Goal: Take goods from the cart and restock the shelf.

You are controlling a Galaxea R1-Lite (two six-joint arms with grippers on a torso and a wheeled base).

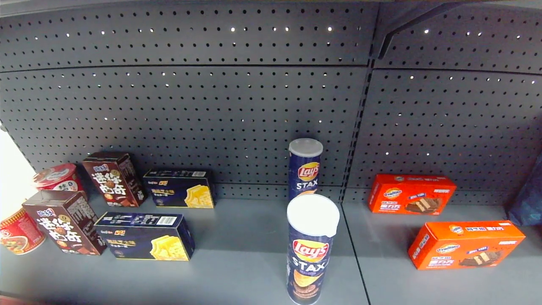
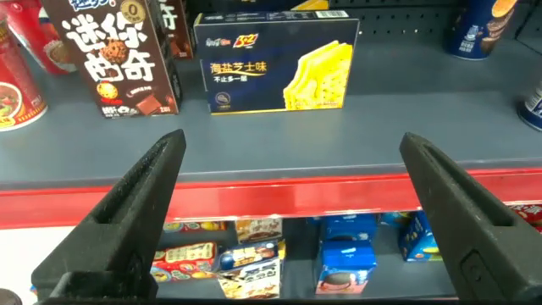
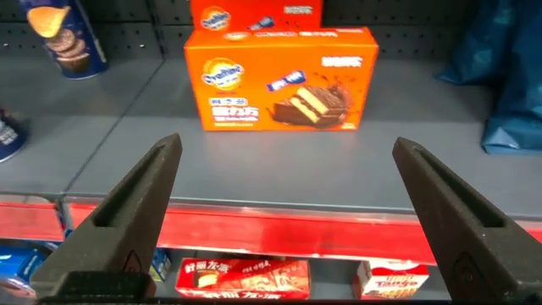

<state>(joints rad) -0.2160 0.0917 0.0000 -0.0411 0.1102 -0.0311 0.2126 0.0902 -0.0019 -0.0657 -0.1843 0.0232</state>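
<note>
A: Logging claws first. Left claw (image 2: 292,142) is spread wide and holds nothing. Right claw (image 3: 286,146) is also released and empty.

B: Where are they?

A: Both hang just off the shelf (image 1: 254,262), in front of its red edge strip (image 2: 279,191). The left one faces the front navy box (image 2: 275,63), the right one faces the front orange box (image 3: 279,76).

B: Goods on the shelf?

A: They stand in rows, front to back. At far left are the front red cup (image 1: 17,231) and rear red cup (image 1: 57,178). Next come the front brown box (image 1: 63,222) and rear brown box (image 1: 114,178), then the navy pair, with the rear navy box (image 1: 180,188) against the pegboard (image 1: 211,106).

B: Cans?

A: The front chip can (image 1: 311,250) and rear chip can (image 1: 305,169) are both upright, just left of the panel seam. The rear orange box (image 1: 410,194) sits to the right of the seam, and a blue bag (image 1: 527,199) is at the far right edge.
</note>
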